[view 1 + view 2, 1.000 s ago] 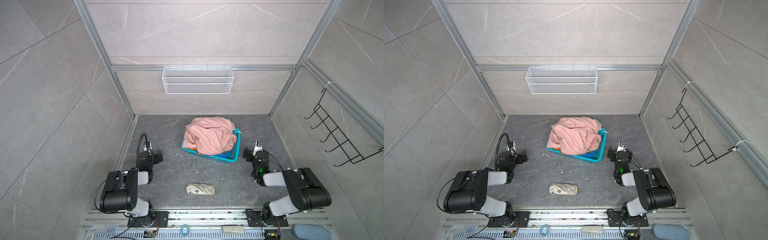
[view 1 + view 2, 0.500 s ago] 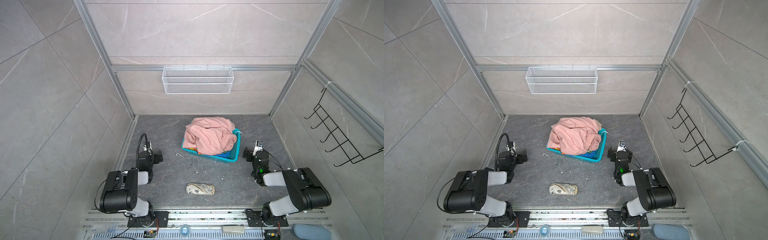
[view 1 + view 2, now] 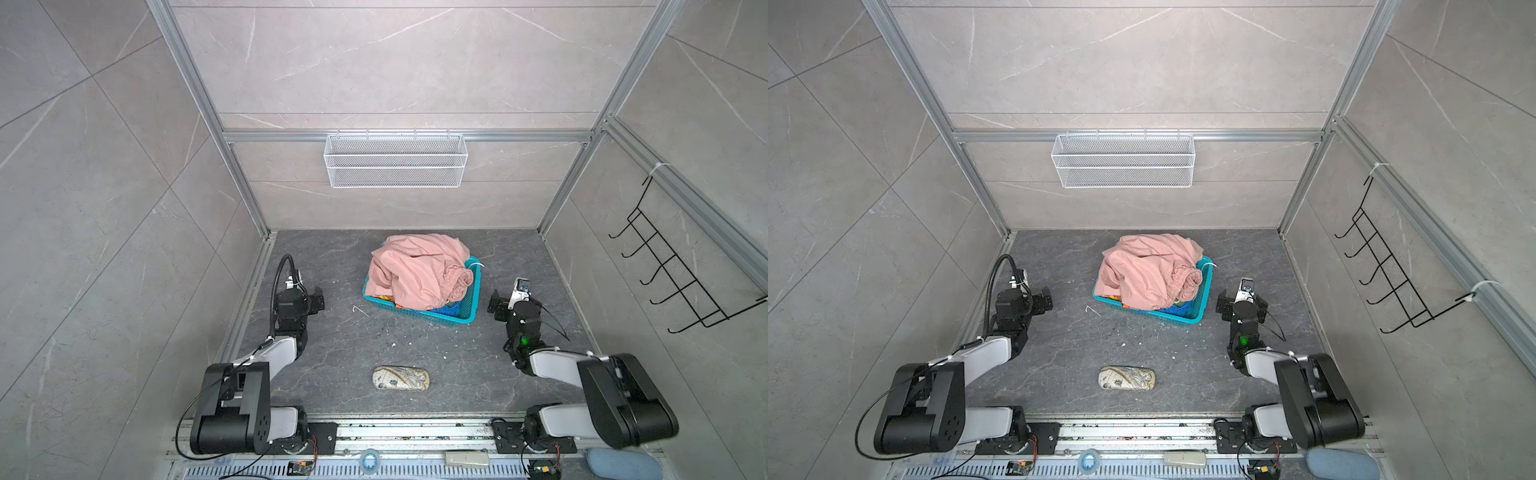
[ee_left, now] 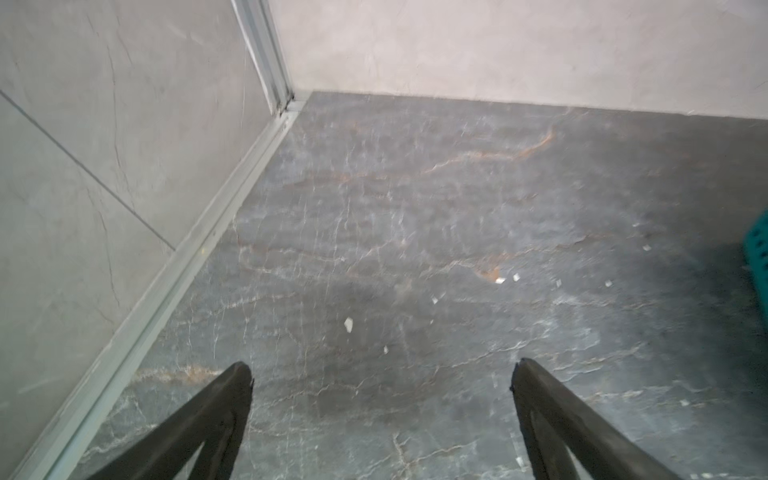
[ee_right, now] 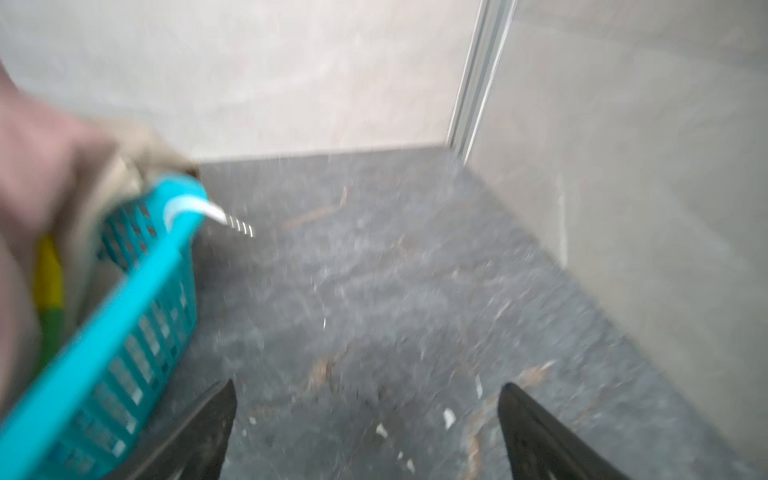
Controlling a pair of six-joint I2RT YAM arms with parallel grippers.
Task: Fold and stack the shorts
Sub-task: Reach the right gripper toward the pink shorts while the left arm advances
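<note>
Pink shorts (image 3: 415, 270) heaped on top in basket (image 3: 463, 318), striped pair (image 3: 386, 296) peeking out under them. L gripper (image 4: 382, 374) jaws wide, empty, well left of basket. R gripper (image 5: 368, 390) also spread, empty, just beside basket's right wall.

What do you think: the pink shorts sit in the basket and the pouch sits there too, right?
No. The shorts do sit in the basket, but the pouch lies outside it on the table; both top views show it.
</note>
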